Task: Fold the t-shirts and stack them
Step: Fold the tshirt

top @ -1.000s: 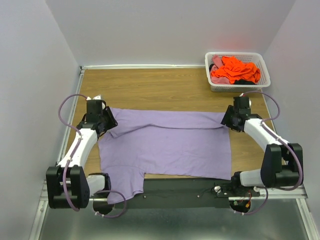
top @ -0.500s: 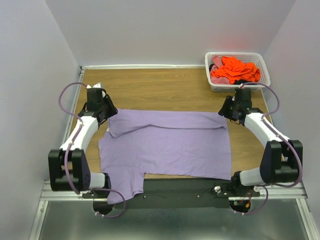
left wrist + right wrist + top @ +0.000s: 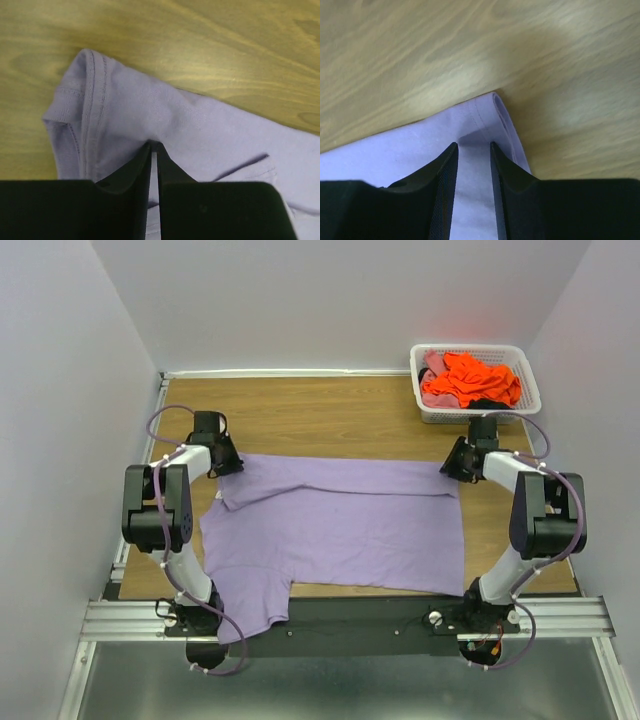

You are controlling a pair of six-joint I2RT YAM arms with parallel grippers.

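The lavender t-shirt (image 3: 340, 525) lies flat on the arms' side of the basket (image 3: 430, 412), with the left gripper (image 3: 154, 146) pinched on the far-left corner and the right gripper (image 3: 472, 145) standing apart astride the corner nearest the basket, so lifting now could skew the fold.

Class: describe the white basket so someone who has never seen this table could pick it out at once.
Start at the wooden table and go to its far right corner. There sits the white lattice basket, heaped with orange and pink t-shirts; it is the only container, while the lavender t-shirt lies flat mid-table.
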